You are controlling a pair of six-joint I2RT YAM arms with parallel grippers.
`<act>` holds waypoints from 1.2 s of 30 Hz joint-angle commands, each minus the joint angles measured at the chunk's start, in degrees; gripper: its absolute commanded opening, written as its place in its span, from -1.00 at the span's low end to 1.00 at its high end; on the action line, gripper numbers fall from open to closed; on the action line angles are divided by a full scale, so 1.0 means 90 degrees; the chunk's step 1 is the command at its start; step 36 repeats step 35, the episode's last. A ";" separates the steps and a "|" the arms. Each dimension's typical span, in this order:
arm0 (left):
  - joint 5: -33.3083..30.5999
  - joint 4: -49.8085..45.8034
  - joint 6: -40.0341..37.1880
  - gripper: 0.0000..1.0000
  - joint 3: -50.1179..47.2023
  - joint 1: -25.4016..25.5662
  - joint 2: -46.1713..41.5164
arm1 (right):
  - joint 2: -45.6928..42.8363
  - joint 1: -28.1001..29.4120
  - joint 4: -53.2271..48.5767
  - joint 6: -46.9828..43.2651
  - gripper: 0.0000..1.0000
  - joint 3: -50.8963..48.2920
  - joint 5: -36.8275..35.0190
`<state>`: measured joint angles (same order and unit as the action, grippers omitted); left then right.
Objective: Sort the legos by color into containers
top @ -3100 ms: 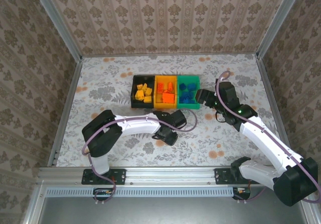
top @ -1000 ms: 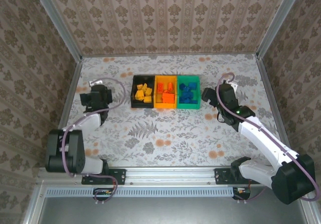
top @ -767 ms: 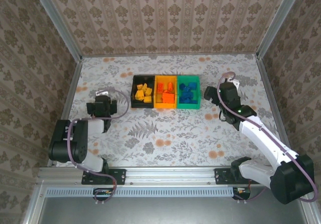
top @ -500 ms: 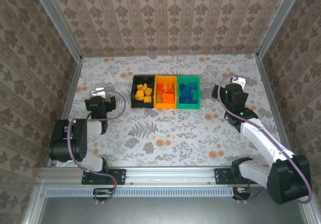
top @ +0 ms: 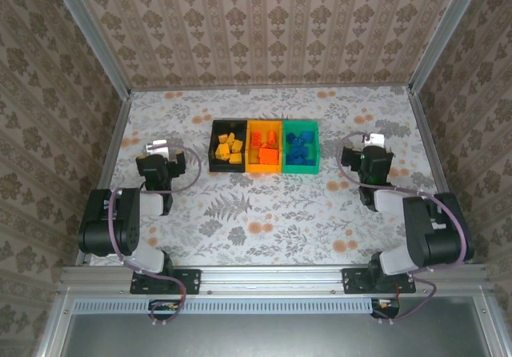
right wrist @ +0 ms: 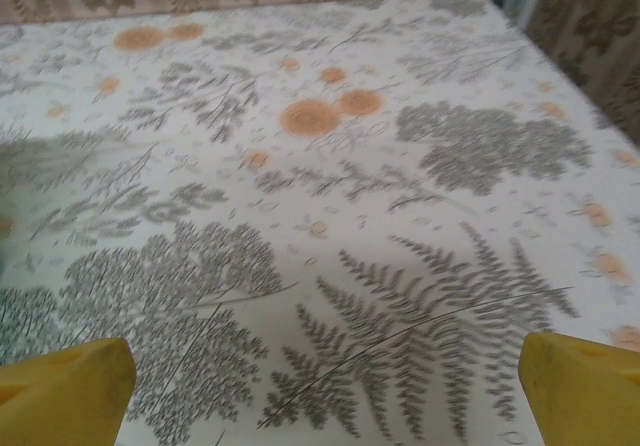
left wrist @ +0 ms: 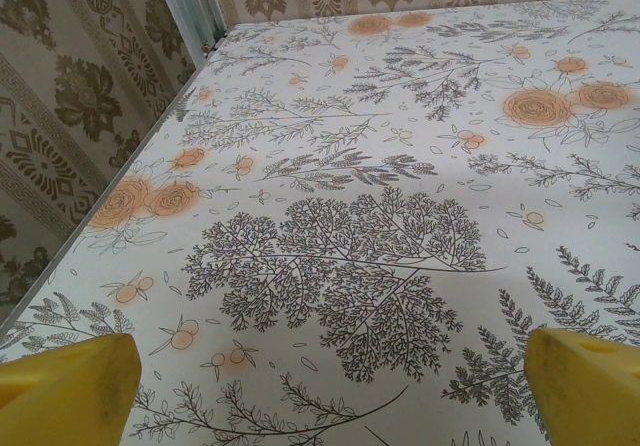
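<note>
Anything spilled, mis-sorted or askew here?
Nothing stands out. The small yellow-orange plastic bricks sit in the black plastic bin, red-orange bricks in the orange-yellow bin, blue bricks in the green bin; all three sit straight.

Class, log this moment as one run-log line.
left gripper: open, empty | right gripper: open, empty | legos: in containers by color

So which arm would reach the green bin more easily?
Right. The right gripper is on the side of the green bin, open and empty; the left gripper is beyond the black bin at the other end.
</note>
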<state>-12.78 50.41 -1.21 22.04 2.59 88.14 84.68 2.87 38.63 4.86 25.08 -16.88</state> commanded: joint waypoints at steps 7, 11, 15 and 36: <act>0.0082 0.0197 0.0008 1.00 -0.0027 0.0015 0.0014 | 0.0327 -0.0122 0.1313 -0.0164 1.00 -0.0287 0.0734; 0.0082 0.0199 0.0008 1.00 -0.0027 0.0017 0.0020 | 0.0337 -0.0124 0.1360 -0.0169 1.00 -0.0295 0.0739; 0.0082 0.0199 0.0009 1.00 -0.0032 0.0019 0.0020 | 0.0327 -0.0124 0.1339 -0.0169 1.00 -0.0297 0.0740; 0.0042 0.0185 -0.0023 1.00 -0.0016 0.0052 0.0034 | 0.0327 -0.0124 0.1335 -0.0169 1.00 -0.0295 0.0744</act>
